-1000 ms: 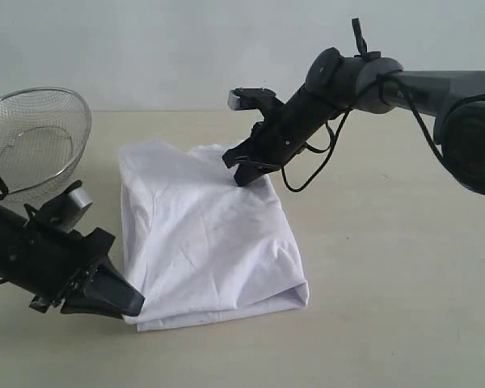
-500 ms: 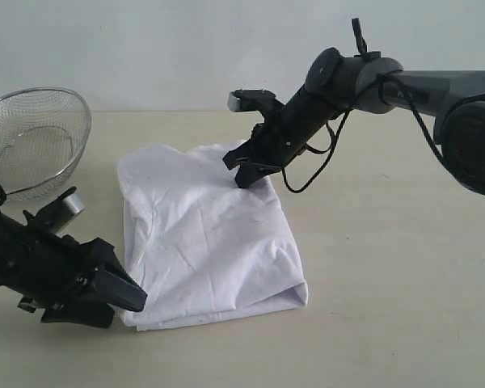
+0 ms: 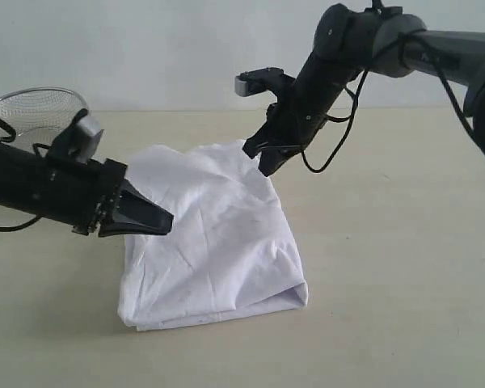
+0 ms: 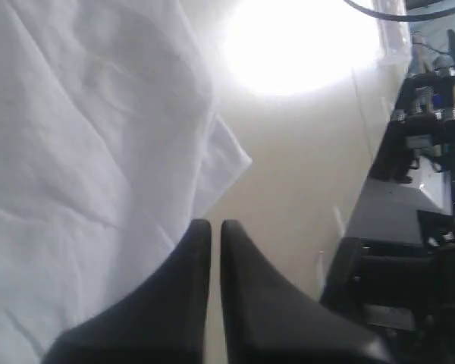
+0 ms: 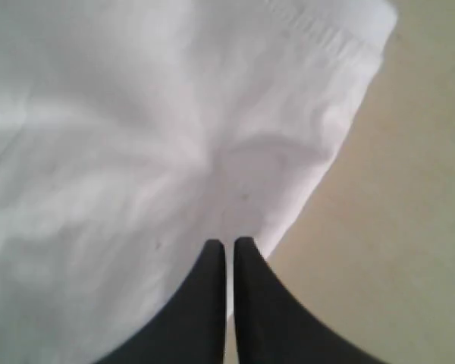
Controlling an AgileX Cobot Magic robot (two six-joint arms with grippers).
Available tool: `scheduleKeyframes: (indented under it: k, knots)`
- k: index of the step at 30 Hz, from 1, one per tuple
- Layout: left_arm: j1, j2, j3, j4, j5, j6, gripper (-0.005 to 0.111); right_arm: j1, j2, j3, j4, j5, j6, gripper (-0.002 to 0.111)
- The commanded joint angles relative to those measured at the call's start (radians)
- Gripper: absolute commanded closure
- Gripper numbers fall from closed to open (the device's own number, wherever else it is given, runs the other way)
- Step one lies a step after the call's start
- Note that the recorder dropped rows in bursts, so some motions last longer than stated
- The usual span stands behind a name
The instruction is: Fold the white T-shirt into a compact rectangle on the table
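Note:
The white T-shirt (image 3: 226, 242) lies folded into a rough rectangle in the middle of the table (image 3: 388, 283); no red lettering shows. My left gripper (image 3: 166, 220) hovers over the shirt's left side, fingers shut with only a thin slit and nothing between them. In the left wrist view the left gripper (image 4: 215, 224) points past the shirt (image 4: 76, 152) edge toward bare table. My right gripper (image 3: 267, 166) hangs just at the shirt's far right corner, shut and empty. The right wrist view shows the right gripper (image 5: 229, 243) above the shirt (image 5: 136, 114) hem.
A round wire-mesh basket (image 3: 32, 109) stands at the far left of the table, behind the left arm. Black cables hang from the right arm. Dark equipment (image 4: 409, 227) sits beyond the table edge in the left wrist view.
The left gripper rose from the shirt's near left corner and swung up over its left side. The right gripper lifted slightly up and right from the far corner. The shirt stays folded.

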Motion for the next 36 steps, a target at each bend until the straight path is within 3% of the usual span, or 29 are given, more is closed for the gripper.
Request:
scheduleKeyframes:
  k: [1, 14, 24, 36]
  knots:
    - [-0.062, 0.006, -0.006, 0.000, -0.191, -0.035, 0.102, 0.009, -0.022, -0.004, -0.018, 0.121, 0.011, 0.109]
    - [-0.066, 0.117, -0.006, 0.015, -0.233, -0.055, 0.102, 0.138, -0.149, 0.274, -0.102, 0.121, 0.077, 0.109]
    - [-0.060, 0.152, -0.006, 0.090, -0.307, -0.088, 0.102, 0.148, -0.161, 0.519, -0.144, 0.121, 0.133, 0.109]
    - [-0.060, 0.152, -0.006, 0.097, -0.329, -0.089, 0.102, 0.148, -0.316, 0.564, -0.312, 0.121, 0.218, 0.109]
